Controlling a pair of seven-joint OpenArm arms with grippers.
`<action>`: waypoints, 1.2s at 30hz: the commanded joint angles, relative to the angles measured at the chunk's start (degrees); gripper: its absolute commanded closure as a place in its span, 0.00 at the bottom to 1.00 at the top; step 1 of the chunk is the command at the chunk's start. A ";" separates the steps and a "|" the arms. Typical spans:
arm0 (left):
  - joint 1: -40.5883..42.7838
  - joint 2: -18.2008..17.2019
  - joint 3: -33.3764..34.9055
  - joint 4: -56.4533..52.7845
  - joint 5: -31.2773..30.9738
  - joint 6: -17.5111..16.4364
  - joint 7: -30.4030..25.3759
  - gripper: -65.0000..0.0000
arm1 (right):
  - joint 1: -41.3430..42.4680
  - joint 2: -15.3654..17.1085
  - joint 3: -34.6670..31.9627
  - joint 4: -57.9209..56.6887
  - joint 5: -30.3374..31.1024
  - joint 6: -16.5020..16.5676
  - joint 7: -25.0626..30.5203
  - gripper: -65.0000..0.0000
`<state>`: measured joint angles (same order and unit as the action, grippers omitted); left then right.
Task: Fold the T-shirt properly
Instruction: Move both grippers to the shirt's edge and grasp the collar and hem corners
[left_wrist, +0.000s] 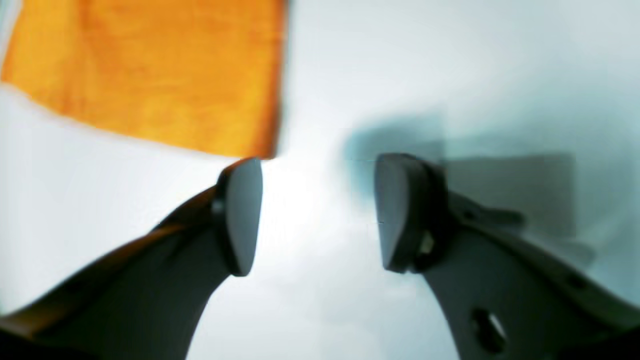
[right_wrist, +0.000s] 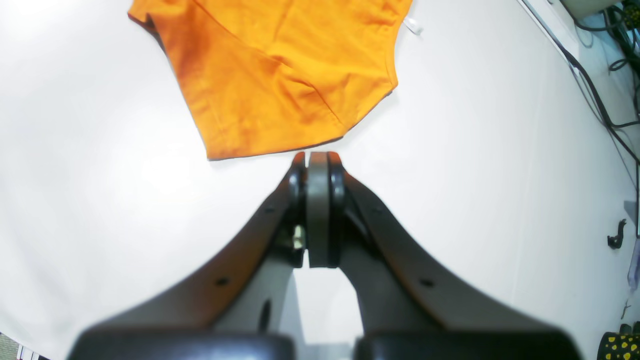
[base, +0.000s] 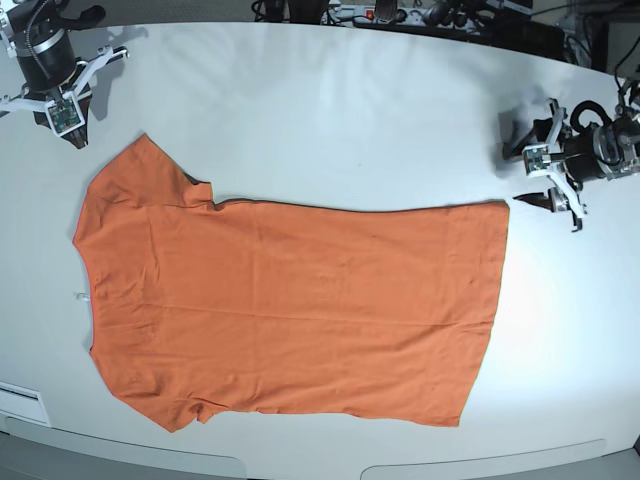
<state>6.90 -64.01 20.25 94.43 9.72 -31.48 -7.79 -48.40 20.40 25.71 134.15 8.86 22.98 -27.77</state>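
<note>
The orange T-shirt (base: 290, 310) lies flat on the white table (base: 350, 120), collar to the left with a small white tag (base: 78, 295), hem to the right. My right gripper (base: 62, 115) hovers beyond the upper sleeve; in its wrist view it (right_wrist: 317, 207) is shut and empty, just short of the sleeve (right_wrist: 270, 75). My left gripper (base: 530, 175) is beside the hem's far corner; in its wrist view it (left_wrist: 320, 215) is open and empty, with its left fingertip (left_wrist: 245, 215) near the shirt's corner (left_wrist: 150, 70).
Cables and gear run along the table's far edge (base: 400, 15) and its side (right_wrist: 600, 100). A white label (base: 20, 405) lies at the front left edge. Bare table surrounds the shirt.
</note>
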 joint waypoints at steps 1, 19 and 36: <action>-3.08 -1.51 2.40 -0.33 1.44 1.46 -0.59 0.44 | -0.33 0.52 0.52 0.85 0.13 -0.46 1.05 1.00; -30.75 4.68 34.12 -8.87 10.19 4.63 -0.42 0.44 | -0.50 0.37 0.52 0.85 0.13 -0.44 0.57 1.00; -30.71 4.68 34.12 -8.83 10.16 3.26 2.25 1.00 | 7.93 2.93 0.52 -13.33 0.68 3.89 4.31 1.00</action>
<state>-23.66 -58.30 54.28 85.82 18.50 -26.61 -7.70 -40.34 22.44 25.71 119.70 9.30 27.24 -24.49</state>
